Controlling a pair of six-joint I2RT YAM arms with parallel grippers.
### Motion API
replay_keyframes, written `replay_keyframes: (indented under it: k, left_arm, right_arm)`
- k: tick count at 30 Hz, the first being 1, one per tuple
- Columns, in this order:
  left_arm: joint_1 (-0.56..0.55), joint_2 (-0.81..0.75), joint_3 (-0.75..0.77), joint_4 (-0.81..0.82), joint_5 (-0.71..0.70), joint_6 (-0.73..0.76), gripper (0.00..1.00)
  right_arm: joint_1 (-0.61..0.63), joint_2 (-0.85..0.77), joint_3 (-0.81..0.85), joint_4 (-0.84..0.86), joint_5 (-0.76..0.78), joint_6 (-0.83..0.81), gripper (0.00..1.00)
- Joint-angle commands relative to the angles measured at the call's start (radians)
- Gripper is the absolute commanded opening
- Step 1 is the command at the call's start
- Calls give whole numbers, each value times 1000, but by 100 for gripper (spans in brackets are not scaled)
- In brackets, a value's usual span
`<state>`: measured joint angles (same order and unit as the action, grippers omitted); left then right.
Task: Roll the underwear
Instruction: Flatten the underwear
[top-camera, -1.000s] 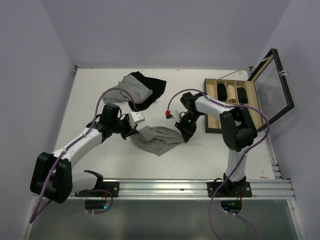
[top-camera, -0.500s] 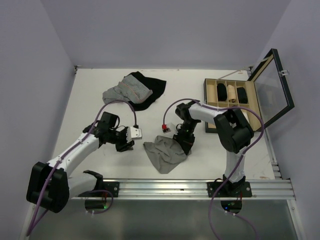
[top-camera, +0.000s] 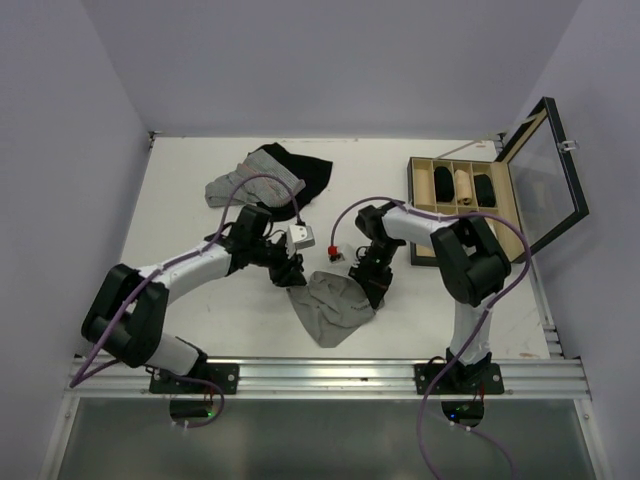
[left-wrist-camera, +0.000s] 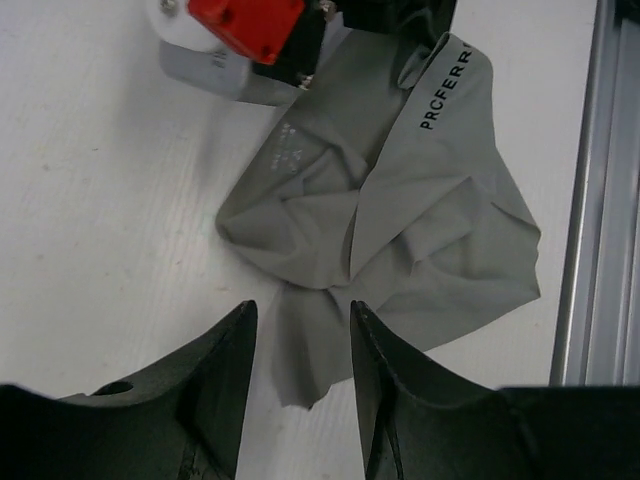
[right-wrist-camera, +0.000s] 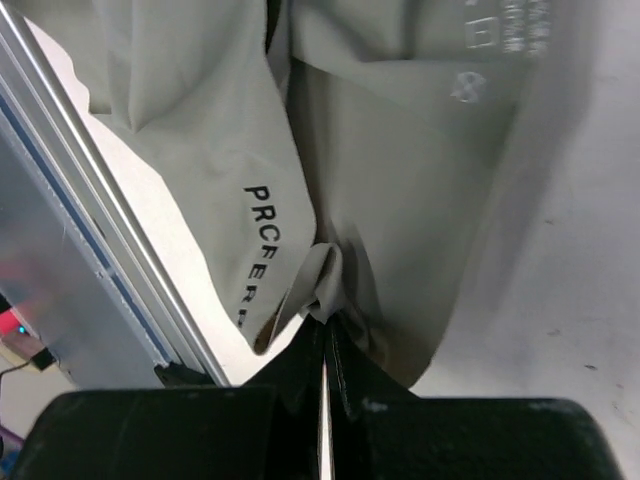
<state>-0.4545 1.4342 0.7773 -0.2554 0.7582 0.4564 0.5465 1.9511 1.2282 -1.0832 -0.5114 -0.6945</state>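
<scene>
While the grey underwear (top-camera: 335, 308) is lying crumpled on the white worktop (top-camera: 200, 220) near the front rail, the right end effector (top-camera: 372, 287) is pinching a small fold of its lettered waistband, fingers pressed together on the cloth. The left end effector (top-camera: 291, 274) is hovering at the garment's left edge with its fingers (left-wrist-camera: 225, 370) standing apart, a corner of cloth showing between them. At the right, a wooden divided box (top-camera: 421, 200) is sitting with its glass lid (top-camera: 550, 170) raised. Its compartments are holding a black roll (top-camera: 441, 183), a beige roll (top-camera: 462, 185) and another black roll (top-camera: 483, 188).
</scene>
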Motion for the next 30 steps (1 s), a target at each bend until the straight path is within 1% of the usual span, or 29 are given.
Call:
replay_keyframes:
  k: [1,2,4,7,10,16,19,25,26,27,29,30]
  left_arm:
    - [-55,75,45,182,55,-191,46]
    - [-61,95,50,192,49,-231,46]
    - [-69,156,74,191,43,-252,47]
    - [-69,215,92,186,-28,-286,47]
    - [-69,223,85,197,-75,-300,47]
    - [-69,210,82,191,-95,-321,49]
    - [-69,222,95,173,-82,-331,50]
    - [-69,311,138,139,-19,-366,49]
    - [-70,319,142,134,4,-372,49]
    - [-69,325,146,128,13,-374,47]
    - [-69,339,154,111,35,-372,45]
    - [-69,341,152,107,35,-371,43]
  right_arm:
    - [-37,-75,2,32,4,23,0]
    - [-42,-80,1,32,2,23,0]
    - [-52,-89,-1,29,1,16,0]
    - [-59,-100,-3,28,-1,9,0]
    - [-59,-106,-10,28,-1,6,0]
    - [-59,-106,-22,28,4,-10,0]
    - [-59,-107,-27,26,8,-16,0]
    - [-59,-112,-35,28,19,-17,0]
    - [-59,-118,-36,31,36,-11,2]
    - [-60,-123,-39,32,39,-8,7]
    - [-77,-135,-38,31,39,0,13]
    - [-88,-150,-35,29,31,3,20]
